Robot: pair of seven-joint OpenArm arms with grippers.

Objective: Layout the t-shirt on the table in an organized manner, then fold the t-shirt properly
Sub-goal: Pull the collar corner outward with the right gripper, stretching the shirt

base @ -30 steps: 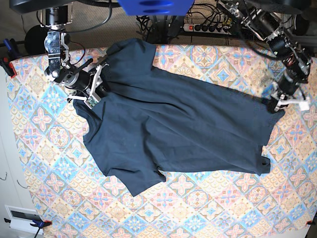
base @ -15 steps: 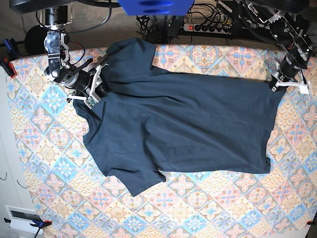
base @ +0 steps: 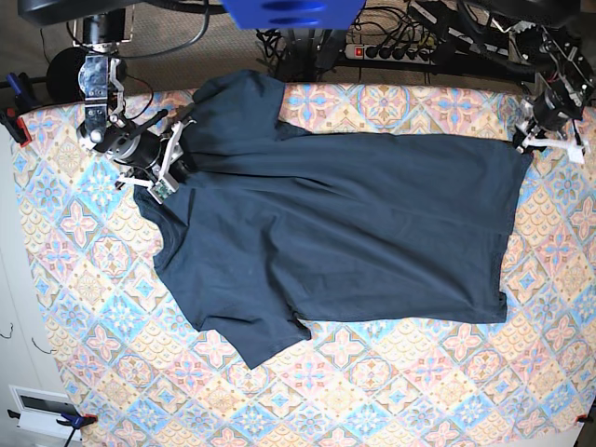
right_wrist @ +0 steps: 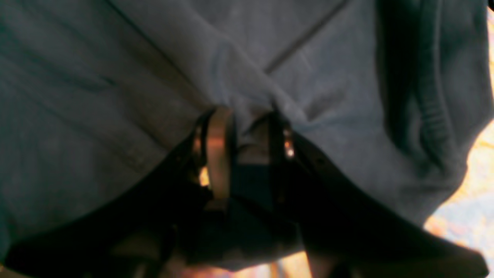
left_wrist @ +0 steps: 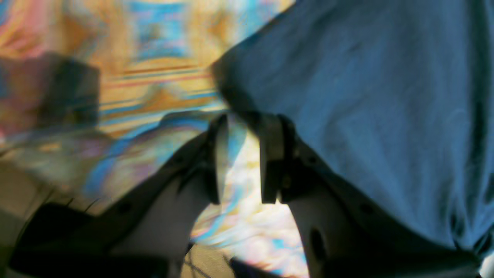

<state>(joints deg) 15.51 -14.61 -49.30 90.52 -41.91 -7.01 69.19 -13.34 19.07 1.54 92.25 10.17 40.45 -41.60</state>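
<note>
Spreading is underway: right gripper [right_wrist: 243,131] pinches the shirt [base: 335,233] near the collar, left gripper [left_wrist: 241,158] gapes empty at the hem corner, which next needs regrasping

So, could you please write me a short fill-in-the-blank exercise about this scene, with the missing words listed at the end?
1. The plain dark navy blue cotton t-shirt lies on a table cloth patterned with pastel ____ tiles.
2. The right tool is pinching a fold of the ____.
3. Between the fingers of the left tool we see only the ____, no fabric.
4. In the base view, the sleeves point toward the ____ side of the picture.

Missing words: diamond; t-shirt; table cloth; left
</note>
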